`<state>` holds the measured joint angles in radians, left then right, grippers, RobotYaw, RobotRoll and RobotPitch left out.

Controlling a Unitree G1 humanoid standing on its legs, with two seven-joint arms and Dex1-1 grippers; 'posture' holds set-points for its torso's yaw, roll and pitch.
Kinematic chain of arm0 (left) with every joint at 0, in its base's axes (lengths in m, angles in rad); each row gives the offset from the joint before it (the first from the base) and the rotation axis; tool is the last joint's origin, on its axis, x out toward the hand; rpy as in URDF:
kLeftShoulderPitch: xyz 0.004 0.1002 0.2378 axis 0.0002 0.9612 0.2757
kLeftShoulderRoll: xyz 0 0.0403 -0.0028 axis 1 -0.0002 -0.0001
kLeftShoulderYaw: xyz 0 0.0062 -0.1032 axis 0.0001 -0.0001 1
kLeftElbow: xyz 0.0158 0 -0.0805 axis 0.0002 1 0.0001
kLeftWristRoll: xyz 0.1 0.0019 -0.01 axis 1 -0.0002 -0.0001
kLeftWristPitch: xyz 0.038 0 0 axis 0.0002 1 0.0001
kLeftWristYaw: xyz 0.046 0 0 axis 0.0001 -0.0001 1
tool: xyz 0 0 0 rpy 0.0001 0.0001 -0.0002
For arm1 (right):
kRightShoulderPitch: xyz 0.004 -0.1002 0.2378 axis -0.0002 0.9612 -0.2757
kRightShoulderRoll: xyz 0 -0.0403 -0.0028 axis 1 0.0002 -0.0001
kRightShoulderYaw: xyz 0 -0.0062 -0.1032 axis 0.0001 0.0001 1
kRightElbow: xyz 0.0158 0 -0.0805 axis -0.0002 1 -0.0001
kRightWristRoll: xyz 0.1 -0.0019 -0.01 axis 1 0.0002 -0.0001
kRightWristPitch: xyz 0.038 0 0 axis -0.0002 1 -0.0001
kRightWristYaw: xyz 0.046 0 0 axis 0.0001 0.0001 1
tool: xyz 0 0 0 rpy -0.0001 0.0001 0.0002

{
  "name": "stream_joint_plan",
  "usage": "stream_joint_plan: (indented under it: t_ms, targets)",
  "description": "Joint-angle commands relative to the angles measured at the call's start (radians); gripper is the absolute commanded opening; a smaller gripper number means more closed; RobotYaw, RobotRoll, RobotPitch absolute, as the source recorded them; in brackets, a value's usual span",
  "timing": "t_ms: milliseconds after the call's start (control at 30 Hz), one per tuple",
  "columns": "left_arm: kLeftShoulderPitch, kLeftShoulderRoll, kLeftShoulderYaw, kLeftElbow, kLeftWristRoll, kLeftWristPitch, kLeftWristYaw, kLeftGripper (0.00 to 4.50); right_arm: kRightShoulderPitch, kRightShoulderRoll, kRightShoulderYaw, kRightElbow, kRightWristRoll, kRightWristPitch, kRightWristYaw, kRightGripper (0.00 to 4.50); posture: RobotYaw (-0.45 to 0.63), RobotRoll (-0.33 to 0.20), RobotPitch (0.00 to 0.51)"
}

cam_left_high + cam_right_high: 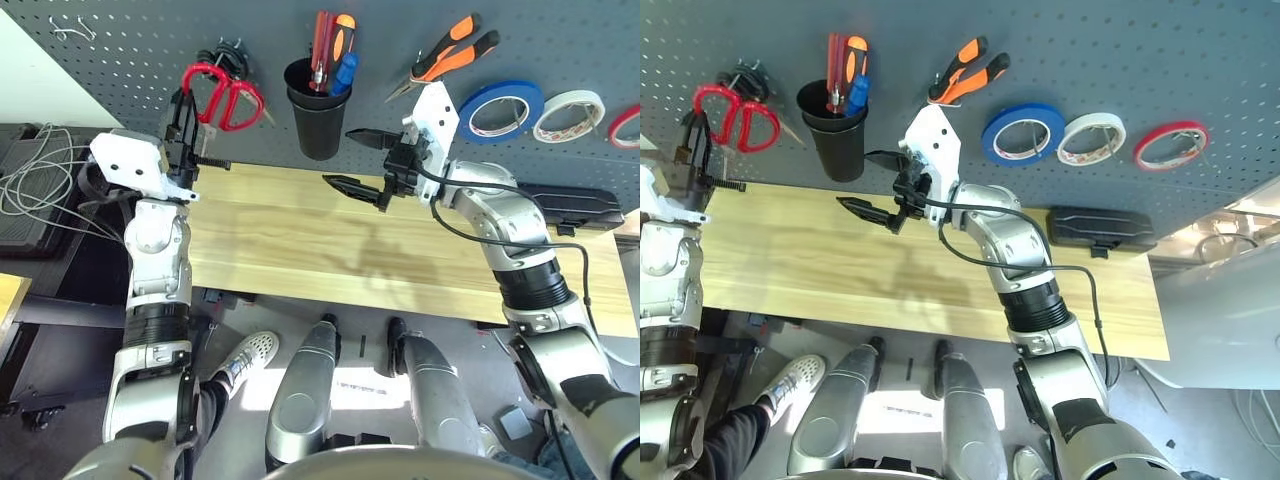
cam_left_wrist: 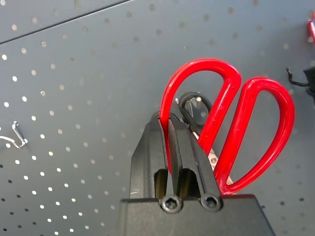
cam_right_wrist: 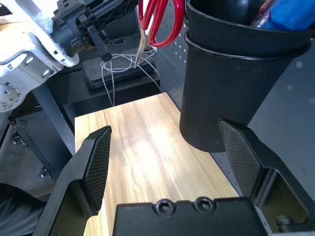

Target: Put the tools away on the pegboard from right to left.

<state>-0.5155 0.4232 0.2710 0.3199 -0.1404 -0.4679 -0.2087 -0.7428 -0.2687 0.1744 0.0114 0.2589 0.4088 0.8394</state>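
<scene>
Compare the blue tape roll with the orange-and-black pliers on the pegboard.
The blue tape roll is a closed ring; the pliers have two spread handles. The tape roll is blue around a pale core, while the pliers are orange and black. Both are up on the pegboard, with neither tool holding them.

Cup (image 1: 319, 118) on pegboard (image 1: 240, 30), between scissors (image 1: 222, 97) and pliers (image 1: 448, 56); 3 tape rolls (image 1: 501, 111) right.

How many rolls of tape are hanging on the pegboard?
3: the blue roll beside the pliers, the white roll in the middle, and the red roll farthest right.
</scene>
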Motion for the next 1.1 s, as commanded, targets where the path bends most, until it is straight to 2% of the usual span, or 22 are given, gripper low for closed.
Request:
stream_joint_plan:
  t_ms: [33, 267, 767, 900, 1100]
  targets:
    - [-0.007, 0.005, 0.006, 0.046, 0.007, 0.001, 0.008, 0.03, 0.013, 0.002, 0.005, 0.008, 0.003, -0.004, -0.002, 4.5, 0.19, 0.0, 0.315]
    - [-0.046, -0.006, -0.024, 0.157, 0.048, 0.077, 0.034, 0.03, 0.008, 0.004, -0.006, 0.043, -0.021, -0.001, -0.059, 4.5, 0.18, 0.0, 0.318]
    - [-0.177, -0.026, -0.073, 0.254, 0.084, 0.181, 0.067, 0.03, 0.024, 0.018, -0.033, 0.136, -0.047, -0.009, -0.161, 4.5, 0.17, 0.0, 0.324]
    - [-0.11, -0.024, -0.093, 0.242, 0.084, 0.204, 0.025, 1.19, 0.075, 0.022, -0.026, 0.152, -0.057, -0.008, -0.182, 4.5, 0.17, 0.0, 0.32]
    - [0.036, -0.039, -0.117, 0.18, 0.086, 0.276, 0.016, 3.16, 0.191, 0.046, -0.046, 0.182, -0.102, 0.081, -0.324, 4.5, 0.16, 0.0, 0.311]
